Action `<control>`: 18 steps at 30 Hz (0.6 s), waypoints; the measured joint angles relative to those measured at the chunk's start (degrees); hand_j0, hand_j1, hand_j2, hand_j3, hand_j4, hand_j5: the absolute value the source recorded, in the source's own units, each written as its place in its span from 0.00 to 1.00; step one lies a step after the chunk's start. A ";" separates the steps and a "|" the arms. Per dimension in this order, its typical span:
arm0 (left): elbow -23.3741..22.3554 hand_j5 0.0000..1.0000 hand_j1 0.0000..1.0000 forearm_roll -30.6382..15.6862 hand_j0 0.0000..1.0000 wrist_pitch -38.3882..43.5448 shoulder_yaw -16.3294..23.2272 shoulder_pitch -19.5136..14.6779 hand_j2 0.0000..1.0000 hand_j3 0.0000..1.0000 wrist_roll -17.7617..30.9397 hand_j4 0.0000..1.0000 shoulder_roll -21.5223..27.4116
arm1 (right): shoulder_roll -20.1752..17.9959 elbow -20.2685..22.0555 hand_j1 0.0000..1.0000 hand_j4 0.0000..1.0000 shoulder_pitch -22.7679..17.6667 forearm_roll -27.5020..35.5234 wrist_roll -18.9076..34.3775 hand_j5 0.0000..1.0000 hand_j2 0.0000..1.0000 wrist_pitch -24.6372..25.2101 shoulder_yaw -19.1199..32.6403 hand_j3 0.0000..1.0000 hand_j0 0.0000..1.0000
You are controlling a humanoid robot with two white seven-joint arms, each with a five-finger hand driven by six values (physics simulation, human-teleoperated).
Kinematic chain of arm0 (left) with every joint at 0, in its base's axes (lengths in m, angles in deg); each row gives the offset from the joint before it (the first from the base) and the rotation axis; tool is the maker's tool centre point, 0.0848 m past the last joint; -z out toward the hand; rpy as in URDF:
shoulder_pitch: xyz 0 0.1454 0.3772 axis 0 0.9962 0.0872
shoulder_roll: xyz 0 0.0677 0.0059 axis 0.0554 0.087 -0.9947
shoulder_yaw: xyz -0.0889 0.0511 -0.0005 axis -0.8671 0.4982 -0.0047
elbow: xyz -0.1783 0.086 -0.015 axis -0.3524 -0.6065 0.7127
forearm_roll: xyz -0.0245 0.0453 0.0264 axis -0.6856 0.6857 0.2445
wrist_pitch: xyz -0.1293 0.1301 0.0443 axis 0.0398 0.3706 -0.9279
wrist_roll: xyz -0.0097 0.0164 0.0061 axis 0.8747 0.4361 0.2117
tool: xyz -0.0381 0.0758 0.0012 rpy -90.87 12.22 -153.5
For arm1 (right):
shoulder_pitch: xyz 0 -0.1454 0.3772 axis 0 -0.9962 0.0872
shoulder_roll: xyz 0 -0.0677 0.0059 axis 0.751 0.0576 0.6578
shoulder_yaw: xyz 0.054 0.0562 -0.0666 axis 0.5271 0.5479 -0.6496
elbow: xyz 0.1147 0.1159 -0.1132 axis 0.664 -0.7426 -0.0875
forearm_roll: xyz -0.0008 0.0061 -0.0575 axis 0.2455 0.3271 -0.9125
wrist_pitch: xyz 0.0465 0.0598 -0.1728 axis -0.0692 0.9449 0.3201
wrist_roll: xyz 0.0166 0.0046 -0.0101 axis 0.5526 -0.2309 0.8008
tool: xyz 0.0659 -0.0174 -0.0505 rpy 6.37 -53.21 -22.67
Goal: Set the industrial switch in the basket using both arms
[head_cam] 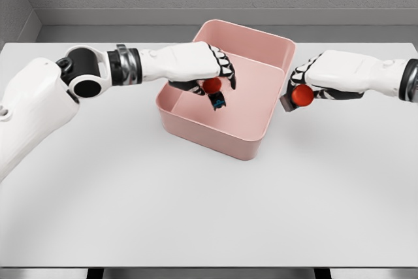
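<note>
Left hand (208,70): reaches in from nine o'clock, fingers curled around a red-knobbed switch (213,89) over the pink basket (225,136).
Right hand (315,78): from three o'clock, grips a second switch (298,95) just outside the basket's right wall.

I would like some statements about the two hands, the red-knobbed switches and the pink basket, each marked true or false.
1. The left hand is over the inside of the pink basket. True.
2. The right hand is also above the inside of the basket. False: it is outside, beside the basket's right wall.
3. Each hand holds a switch with a red knob, the left switch and the right switch. True.
4. The basket stands on a dark wooden table. False: the table is light grey.
</note>
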 measured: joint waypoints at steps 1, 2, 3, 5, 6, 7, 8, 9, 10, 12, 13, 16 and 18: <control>-0.04 0.99 0.99 0.02 0.99 0.00 0.12 -0.09 0.99 0.99 0.00 0.99 -0.17 | 0.20 0.02 0.51 0.51 0.61 0.01 -0.01 0.51 0.51 0.09 0.00 0.51 0.51; -0.07 1.00 1.00 0.01 1.00 0.01 0.21 -0.09 1.00 1.00 -0.01 1.00 -0.32 | 0.50 0.03 0.51 0.51 0.96 0.00 -0.02 0.51 0.51 0.19 0.01 0.51 0.51; -0.09 1.00 1.00 0.00 1.00 0.01 0.27 -0.26 1.00 1.00 -0.01 1.00 -0.42 | 0.79 0.04 0.51 0.51 1.23 0.02 -0.02 0.51 0.51 0.28 0.01 0.51 0.51; -0.08 1.00 1.00 -0.08 1.00 0.02 0.28 -0.88 1.00 1.00 -0.01 1.00 -0.49 | 1.22 0.05 0.51 0.51 1.49 0.05 -0.02 0.51 0.51 0.65 0.01 0.51 0.51; -0.03 1.00 1.00 -0.19 1.00 0.02 0.11 -0.97 1.00 1.00 -0.01 1.00 -0.32 | 1.60 0.06 0.51 0.51 2.02 0.04 -0.01 0.51 0.51 0.79 0.00 0.51 0.51; 0.07 1.00 1.00 -0.32 1.00 0.02 -0.29 -0.79 1.00 1.00 -0.01 1.00 -0.07 | 2.08 0.06 0.51 0.51 2.28 0.04 -0.01 0.51 0.51 0.92 -0.03 0.51 0.51; 0.22 1.00 1.00 -0.45 1.00 0.01 -1.10 -0.53 1.00 1.00 -0.01 1.00 0.53 | 2.69 0.05 0.51 0.51 2.99 0.05 -0.02 0.51 0.51 1.07 -0.07 0.51 0.51; 0.40 1.00 1.00 -0.56 1.00 0.01 -2.26 -0.18 1.00 1.00 -0.01 1.00 1.49 | 3.42 0.04 0.51 0.51 3.34 0.07 -0.02 0.51 0.51 1.32 -0.14 0.51 0.51; 0.56 1.00 1.00 -0.65 1.00 0.02 -3.39 -0.18 1.00 1.00 -0.01 1.00 2.44 | 4.15 0.02 0.51 0.51 3.69 0.08 -0.02 0.51 0.51 1.54 -0.21 0.51 0.51; 1.14 1.00 1.00 -0.74 1.00 0.02 -5.30 0.00 1.00 1.00 -0.01 1.00 4.40 | 5.98 -0.01 0.51 0.51 4.57 -0.19 0.11 0.51 0.51 2.15 -0.47 0.51 0.51; 1.47 1.00 1.00 -0.80 1.00 0.02 -6.16 0.18 1.00 1.00 -0.01 1.00 5.50 | 6.98 -0.03 0.51 0.51 4.57 -0.08 0.07 0.51 0.51 2.73 -0.59 0.51 0.51; 2.26 1.00 1.00 -0.85 1.00 0.00 -8.45 2.02 1.00 1.00 -0.02 1.00 8.60 | 10.35 -0.35 0.51 0.51 5.80 0.08 0.03 0.51 0.51 5.03 -0.99 0.51 0.51; 2.99 1.00 1.00 -0.81 1.00 -0.04 -11.91 6.50 1.00 1.00 -0.03 1.00 11.20 | 12.28 -0.71 0.52 0.52 7.03 0.05 0.00 0.52 0.52 7.48 -1.87 0.52 0.52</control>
